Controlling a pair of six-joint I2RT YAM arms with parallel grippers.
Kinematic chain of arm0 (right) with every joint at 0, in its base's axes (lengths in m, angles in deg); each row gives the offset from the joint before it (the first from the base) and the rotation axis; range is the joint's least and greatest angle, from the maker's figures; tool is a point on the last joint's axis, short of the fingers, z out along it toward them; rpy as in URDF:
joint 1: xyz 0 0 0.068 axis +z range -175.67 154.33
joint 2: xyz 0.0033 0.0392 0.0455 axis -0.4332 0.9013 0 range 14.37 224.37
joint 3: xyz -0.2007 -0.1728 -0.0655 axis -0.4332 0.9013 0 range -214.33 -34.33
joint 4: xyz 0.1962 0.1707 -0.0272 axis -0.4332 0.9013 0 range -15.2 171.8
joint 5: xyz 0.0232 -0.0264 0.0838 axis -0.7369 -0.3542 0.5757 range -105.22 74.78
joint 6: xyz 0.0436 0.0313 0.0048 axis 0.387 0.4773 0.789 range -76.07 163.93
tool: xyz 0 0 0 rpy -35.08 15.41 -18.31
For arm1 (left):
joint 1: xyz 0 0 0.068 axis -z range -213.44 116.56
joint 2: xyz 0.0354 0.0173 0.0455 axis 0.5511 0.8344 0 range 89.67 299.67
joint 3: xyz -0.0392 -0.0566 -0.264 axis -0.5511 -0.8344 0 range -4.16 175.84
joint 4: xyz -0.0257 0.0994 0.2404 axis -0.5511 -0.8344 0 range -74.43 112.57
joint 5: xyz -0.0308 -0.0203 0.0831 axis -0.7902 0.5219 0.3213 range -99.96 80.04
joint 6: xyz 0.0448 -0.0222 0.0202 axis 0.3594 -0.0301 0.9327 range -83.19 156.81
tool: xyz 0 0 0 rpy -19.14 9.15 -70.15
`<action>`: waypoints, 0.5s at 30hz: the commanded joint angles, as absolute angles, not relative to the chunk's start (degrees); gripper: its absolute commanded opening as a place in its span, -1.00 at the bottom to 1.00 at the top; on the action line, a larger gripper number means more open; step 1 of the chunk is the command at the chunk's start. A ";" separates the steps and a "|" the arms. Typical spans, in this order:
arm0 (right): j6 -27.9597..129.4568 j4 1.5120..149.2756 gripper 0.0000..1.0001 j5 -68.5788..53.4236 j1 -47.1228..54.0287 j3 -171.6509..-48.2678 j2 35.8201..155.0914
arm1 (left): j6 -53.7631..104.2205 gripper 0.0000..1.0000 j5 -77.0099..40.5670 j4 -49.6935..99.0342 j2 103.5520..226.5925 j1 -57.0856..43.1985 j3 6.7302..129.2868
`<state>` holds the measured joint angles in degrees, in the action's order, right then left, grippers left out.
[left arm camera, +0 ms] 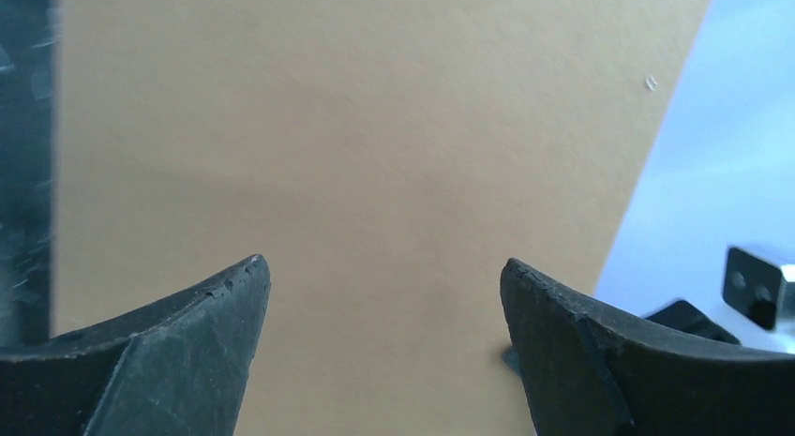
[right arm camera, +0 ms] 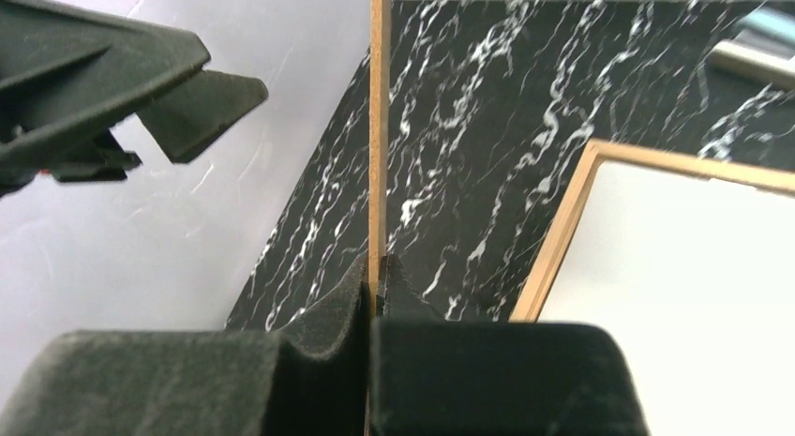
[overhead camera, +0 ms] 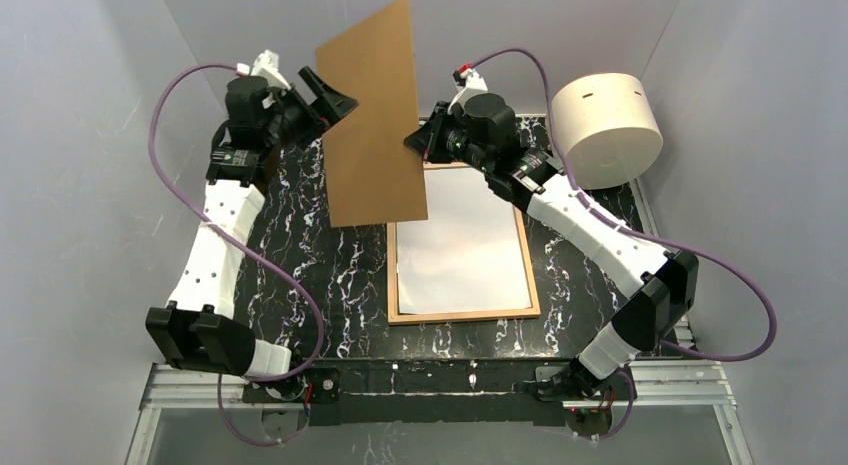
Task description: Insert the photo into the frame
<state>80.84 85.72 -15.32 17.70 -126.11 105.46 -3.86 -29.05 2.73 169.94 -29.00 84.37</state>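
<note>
Your right gripper (overhead camera: 418, 143) is pinching the plain brown cardboard backing board (overhead camera: 375, 115) by its right edge, fingers pressed together on the thin sheet, which its wrist camera shows edge-on as a narrow tan line rising from between the pads. The board stands up off the black white-veined marble table (overhead camera: 330, 265), tilted, its lower corner hanging just over the far left corner of the thin light-wood rectangular frame (overhead camera: 463, 314). Your left gripper (overhead camera: 335, 97) is spread wide on the board's other side, facing the brown surface, which fills nearly all of its own camera. From the right wrist view its fingertips seem to stand clear of the board, though the overhead angle is too poor to be sure. The frame lies flat on the table between the two arms, and the photo (overhead camera: 460, 245) rests inside it white back up, so you cannot see the printed side. The frame's far edge is partly hidden behind the board and the right gripper. A cream cylinder (overhead camera: 607, 125) lies at the far right, tipped on its side.
</note>
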 commanded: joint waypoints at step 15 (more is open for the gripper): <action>55.65 72.26 -0.97 -44.70 25.21 -131.04 100.26 | 7.83 0.76 -2.12 16.50 179.14 1.87 100.18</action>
